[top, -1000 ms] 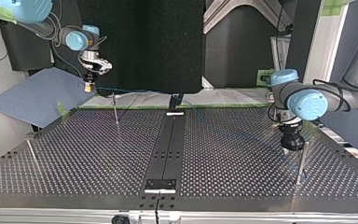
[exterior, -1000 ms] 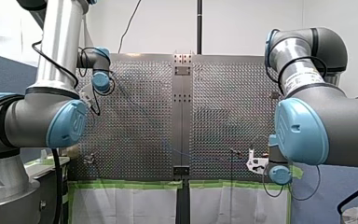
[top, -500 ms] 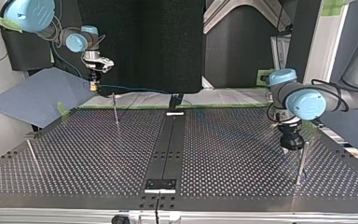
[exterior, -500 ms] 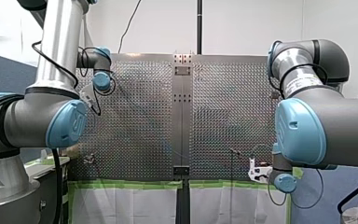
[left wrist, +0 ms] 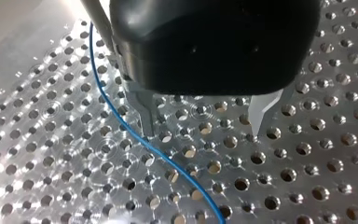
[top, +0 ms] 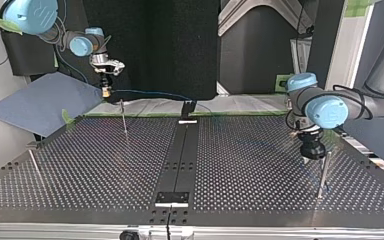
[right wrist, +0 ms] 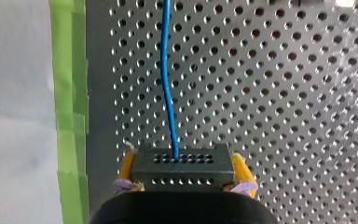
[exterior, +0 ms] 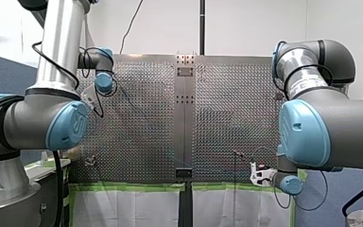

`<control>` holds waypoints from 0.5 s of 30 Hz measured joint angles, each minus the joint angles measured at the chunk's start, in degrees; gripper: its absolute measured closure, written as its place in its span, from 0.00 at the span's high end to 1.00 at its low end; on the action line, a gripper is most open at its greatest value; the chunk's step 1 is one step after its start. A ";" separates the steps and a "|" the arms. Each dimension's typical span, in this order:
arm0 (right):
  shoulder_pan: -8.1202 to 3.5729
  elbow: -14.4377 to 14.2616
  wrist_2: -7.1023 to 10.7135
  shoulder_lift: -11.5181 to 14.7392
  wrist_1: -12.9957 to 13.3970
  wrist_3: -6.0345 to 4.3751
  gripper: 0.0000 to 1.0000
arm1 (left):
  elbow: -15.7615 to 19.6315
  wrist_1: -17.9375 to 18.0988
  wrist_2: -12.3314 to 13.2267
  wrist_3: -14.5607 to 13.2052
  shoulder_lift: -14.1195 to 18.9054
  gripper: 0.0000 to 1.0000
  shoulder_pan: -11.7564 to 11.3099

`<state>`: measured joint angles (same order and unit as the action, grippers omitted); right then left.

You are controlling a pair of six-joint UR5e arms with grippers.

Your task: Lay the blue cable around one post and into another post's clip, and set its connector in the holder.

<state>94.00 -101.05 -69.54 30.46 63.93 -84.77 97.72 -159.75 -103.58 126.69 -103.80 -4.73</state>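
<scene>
right end effector [right wrist: 182, 161] clamps connector [right wrist: 182, 171] | near table [right wrist: 261, 93] edge's green tape [right wrist: 68, 93]

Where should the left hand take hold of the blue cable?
On the blue cable just ahead of the left hand, coming from above with the open fingers astride it. It is thin, runs slantwise past one fingertip, and lies low over the table, so a side approach looks unworkable.

From behind and above the arms [exterior: 61, 123] we look out over the perforated table [exterior: 137, 118], and from its far edge, high up, we face back at them, so both views share the whole table and its dark centre strip [top: 180, 155]. Our two wrist cameras hang close over the holes, each sharing the blue cable [right wrist: 173, 135].
</scene>
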 joint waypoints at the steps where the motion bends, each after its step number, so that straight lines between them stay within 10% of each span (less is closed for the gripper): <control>1: 0.00 0.00 0.47 0.00 -0.01 -0.03 0.00 | 0.01 -0.35 -0.24 0.13 0.04 1.00 0.00; 15: 0.11 0.12 7.00 0.01 -0.38 -0.15 0.00 | 5.24 0.62 -1.13 -0.18 5.28 1.00 -1.29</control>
<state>94.11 -100.92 -62.54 30.47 63.55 -84.92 102.96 -159.13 -104.72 126.51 -98.52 -6.02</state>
